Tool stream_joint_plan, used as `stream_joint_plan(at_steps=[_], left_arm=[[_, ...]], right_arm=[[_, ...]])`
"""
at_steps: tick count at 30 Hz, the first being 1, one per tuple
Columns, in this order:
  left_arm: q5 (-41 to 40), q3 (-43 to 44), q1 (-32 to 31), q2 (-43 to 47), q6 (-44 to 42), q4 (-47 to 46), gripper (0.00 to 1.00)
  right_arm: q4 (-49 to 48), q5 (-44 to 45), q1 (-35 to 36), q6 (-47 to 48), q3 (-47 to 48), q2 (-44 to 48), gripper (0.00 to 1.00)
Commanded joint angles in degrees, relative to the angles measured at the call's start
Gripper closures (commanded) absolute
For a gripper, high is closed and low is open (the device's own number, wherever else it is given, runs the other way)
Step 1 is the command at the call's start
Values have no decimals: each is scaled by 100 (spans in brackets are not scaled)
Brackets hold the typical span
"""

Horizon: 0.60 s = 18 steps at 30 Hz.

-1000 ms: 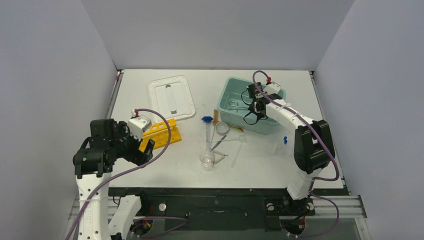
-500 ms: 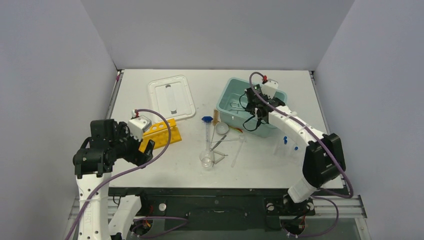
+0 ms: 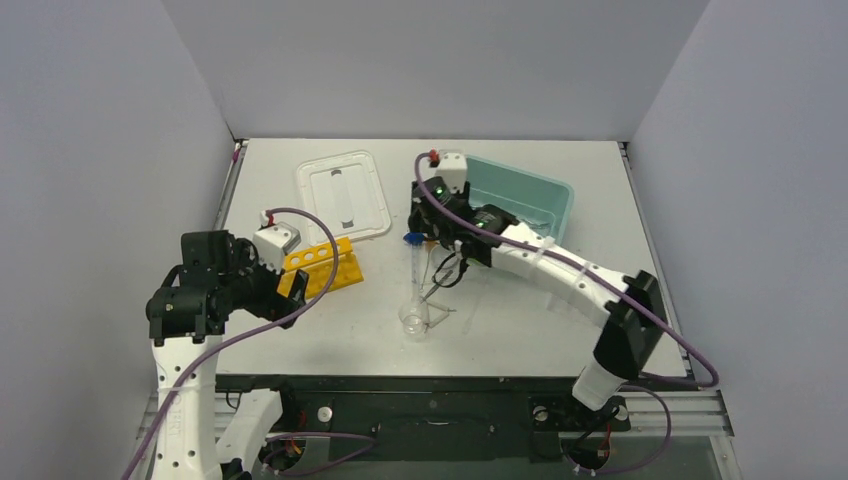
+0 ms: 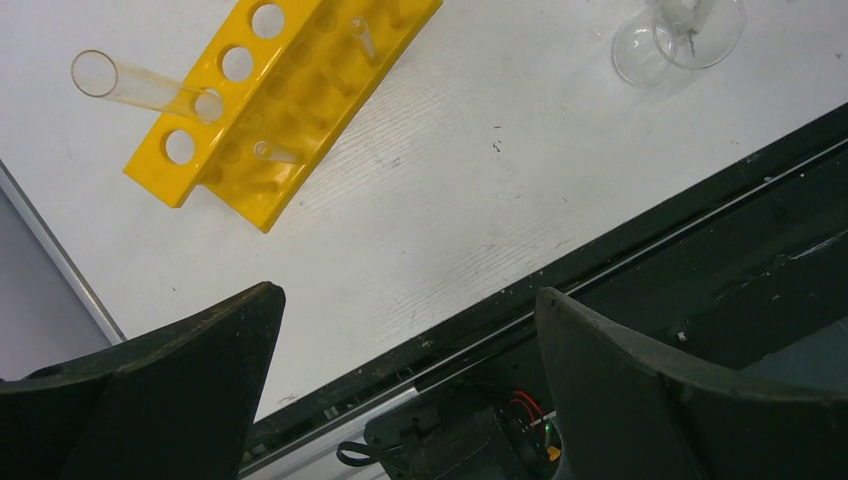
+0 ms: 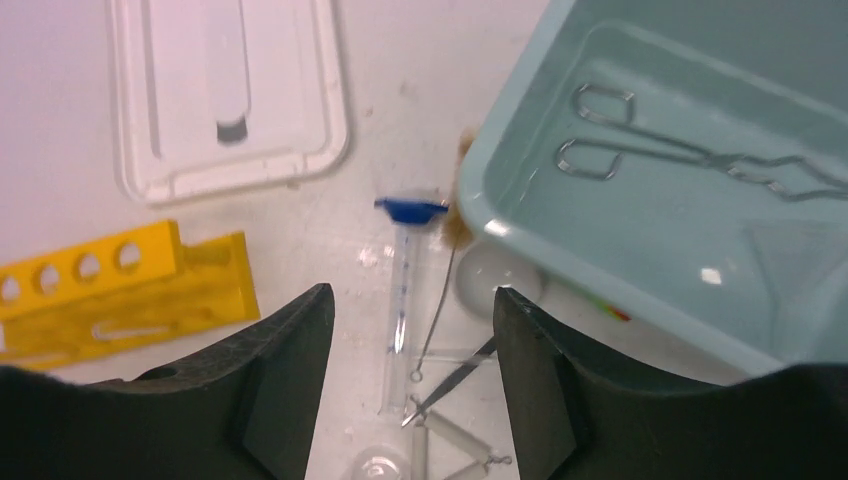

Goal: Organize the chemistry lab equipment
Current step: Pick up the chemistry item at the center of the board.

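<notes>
Right end effector (image 5: 410, 300), fingers apart and empty, hangs by the rim of the teal tub (image 5: 520, 215), over a clear tube (image 5: 403, 290); metal tongs (image 5: 690, 150) lie inside. Left end effector (image 4: 407, 300) gapes above the near edge of the desk (image 4: 480, 200), near the yellow holed rack (image 4: 290, 90).

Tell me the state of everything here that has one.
Tub, open, holds tongs.
Lid, off the tub, lying flat.
Tongs, lying flat in the tub.
Rack, a few tubes in it.
Cylinder, lying on its side.
Left fingers, open, empty.
Right fingers, open, empty.
</notes>
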<state>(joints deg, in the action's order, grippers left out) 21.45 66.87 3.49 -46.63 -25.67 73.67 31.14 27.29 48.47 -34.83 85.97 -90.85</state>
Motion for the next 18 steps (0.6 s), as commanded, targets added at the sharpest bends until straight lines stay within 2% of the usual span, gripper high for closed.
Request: stream_joint_plan(at_steps=[1,10,18], left_arm=[[-29,301,22,36,123,-168,3],[-100,350,21,41,67,-45,3],[-85,329,21,16,53,-47,3]], right_arm=[[-46,-694,347,5,14,-901,45],[-312,-1057,471,-100,115,-2009,41],[-426,-1150,432,-190,152,-2545,47]])
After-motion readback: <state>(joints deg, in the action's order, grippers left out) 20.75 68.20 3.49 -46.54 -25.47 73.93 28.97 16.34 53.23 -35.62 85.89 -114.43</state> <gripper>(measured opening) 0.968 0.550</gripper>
